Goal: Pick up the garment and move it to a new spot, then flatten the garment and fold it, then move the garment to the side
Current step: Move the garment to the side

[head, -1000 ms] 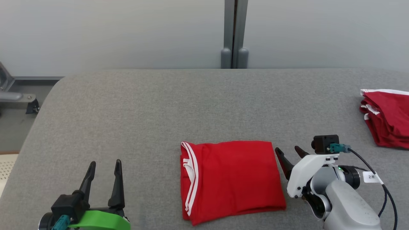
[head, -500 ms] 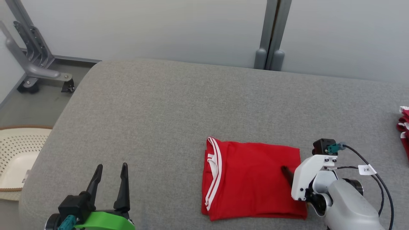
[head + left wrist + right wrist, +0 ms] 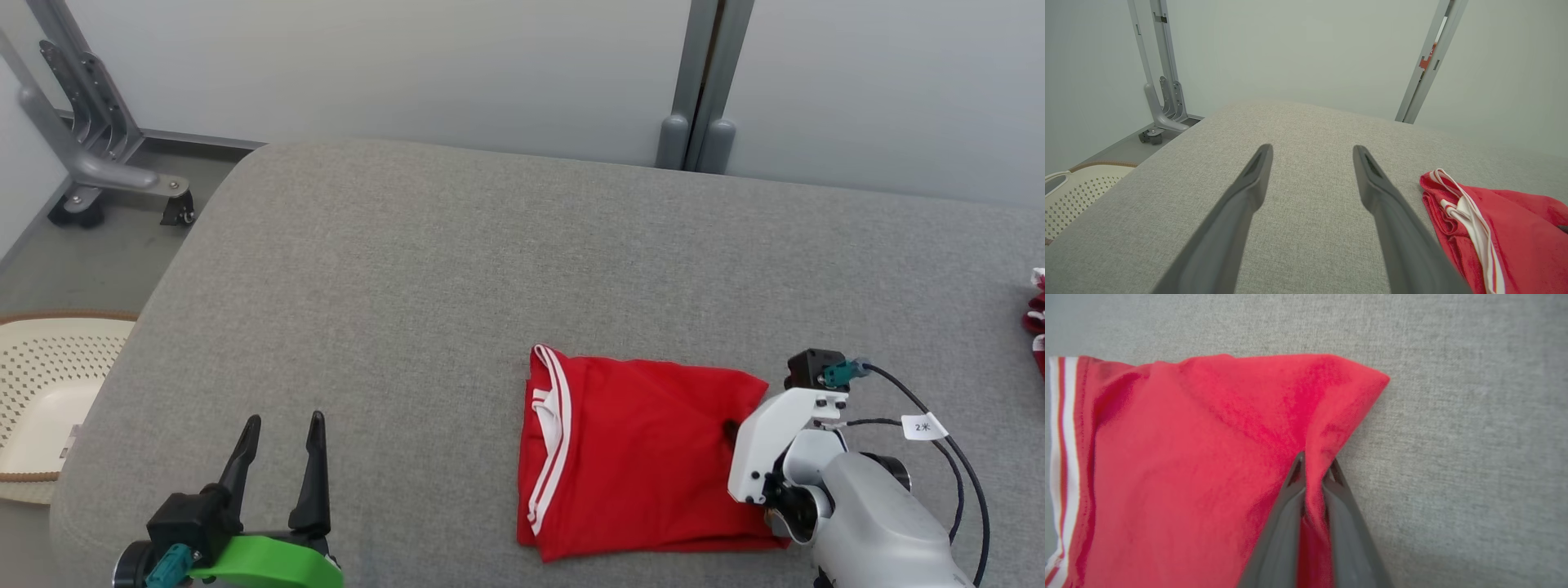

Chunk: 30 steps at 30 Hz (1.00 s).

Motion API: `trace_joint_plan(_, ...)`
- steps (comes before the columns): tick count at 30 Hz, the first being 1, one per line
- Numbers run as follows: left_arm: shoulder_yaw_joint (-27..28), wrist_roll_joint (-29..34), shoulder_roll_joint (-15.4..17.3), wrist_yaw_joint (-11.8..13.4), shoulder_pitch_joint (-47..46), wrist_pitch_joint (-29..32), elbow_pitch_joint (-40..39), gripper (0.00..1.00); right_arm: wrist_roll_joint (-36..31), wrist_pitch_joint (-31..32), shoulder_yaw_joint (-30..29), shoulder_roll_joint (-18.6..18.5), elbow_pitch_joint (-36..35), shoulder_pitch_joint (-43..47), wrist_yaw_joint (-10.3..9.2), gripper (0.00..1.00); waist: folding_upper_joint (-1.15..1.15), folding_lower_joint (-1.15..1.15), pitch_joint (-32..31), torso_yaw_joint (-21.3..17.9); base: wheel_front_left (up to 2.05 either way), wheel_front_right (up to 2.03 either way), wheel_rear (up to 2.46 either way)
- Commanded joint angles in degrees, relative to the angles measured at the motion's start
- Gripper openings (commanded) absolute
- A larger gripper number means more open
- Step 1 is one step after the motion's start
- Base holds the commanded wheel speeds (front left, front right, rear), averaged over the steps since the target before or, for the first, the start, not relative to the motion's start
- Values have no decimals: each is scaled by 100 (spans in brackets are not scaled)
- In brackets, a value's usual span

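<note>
The garment [image 3: 637, 457] is red with white stripes, folded into a rectangle on the grey table [image 3: 449, 269]. My right gripper [image 3: 732, 426] sits at its right edge. In the right wrist view the right gripper [image 3: 1314, 465] is shut, with a ridge of the garment [image 3: 1208, 457] pinched between its fingers near the far right corner. My left gripper [image 3: 282, 437] rests at the lower left, open and holding nothing, well left of the cloth. In the left wrist view the left gripper [image 3: 1312, 153] points across bare table, with the garment [image 3: 1494, 228] at its right.
A cream perforated basket [image 3: 41, 392] stands on the floor left of the table. A grey wheeled metal stand [image 3: 90, 155] is at the far left. More red cloth [image 3: 1035, 318] lies at the table's right edge. A wall with a grey post [image 3: 698, 82] runs behind.
The camera has swung left. My right gripper moved onto the garment's right edge and shut on a fold of it, bunching the cloth. The left gripper has stayed open in place.
</note>
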Motion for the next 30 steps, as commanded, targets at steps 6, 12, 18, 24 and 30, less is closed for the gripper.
trace_joint_plan(6,-55,22,94,-16,-120,-16,-24,100,266,-354,427,-173,-516,-154,-9,0,0,0,-59,-252,0,0,0)
trace_joint_plan(12,-192,-10,72,-16,-186,-16,-77,100,445,-376,754,-407,-777,-358,-10,0,0,0,-54,-739,0,0,0)
trace_joint_plan(18,-351,-41,28,-16,-299,-16,-139,100,607,-451,913,-552,-914,-461,-10,0,0,0,10,-1382,0,0,0)
trace_joint_plan(24,-560,-42,-4,-16,-425,-15,-142,100,729,-559,1003,-633,-951,-417,-10,0,0,0,97,-2060,0,0,0)
trace_joint_plan(30,-649,4,-10,-16,-514,-16,-159,100,859,-670,1077,-679,-989,-426,-10,0,0,0,198,-2672,0,0,0)
